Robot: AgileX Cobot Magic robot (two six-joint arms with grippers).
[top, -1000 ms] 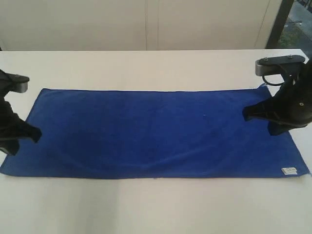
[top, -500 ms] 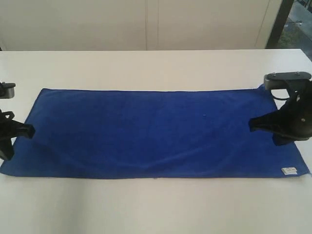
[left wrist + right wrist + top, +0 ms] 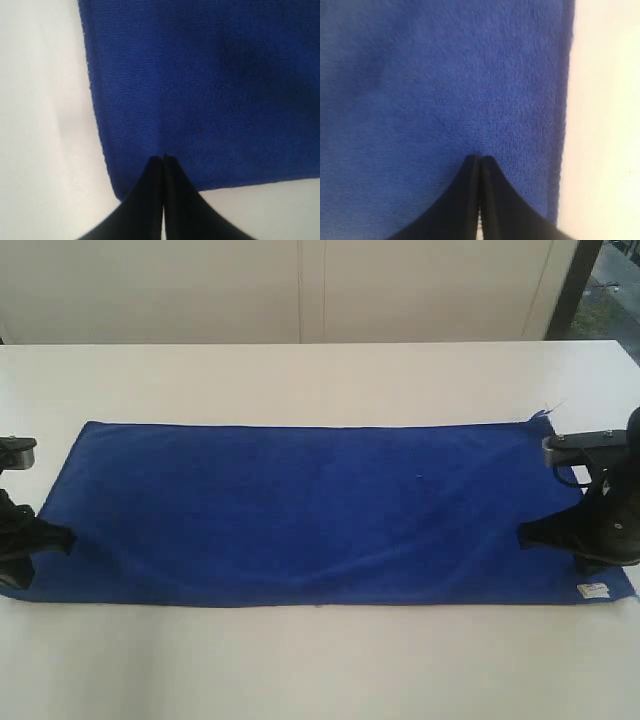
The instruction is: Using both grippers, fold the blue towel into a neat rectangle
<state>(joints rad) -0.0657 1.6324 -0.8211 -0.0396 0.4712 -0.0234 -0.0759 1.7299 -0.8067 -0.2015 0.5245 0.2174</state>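
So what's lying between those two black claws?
Just the blue towel, spread flat on the table, stretching from the left gripper to the right gripper. The exterior view shows it best.

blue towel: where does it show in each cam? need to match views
Exterior: blue towel lies flat across the table, left hand and right hand at its ends.
Left wrist: a towel corner lies under the left hand's shut tips.
Right wrist: towel fills the view under the right hand's shut tips, one edge showing.
Shared landmark: white table bordering the towel's edge.
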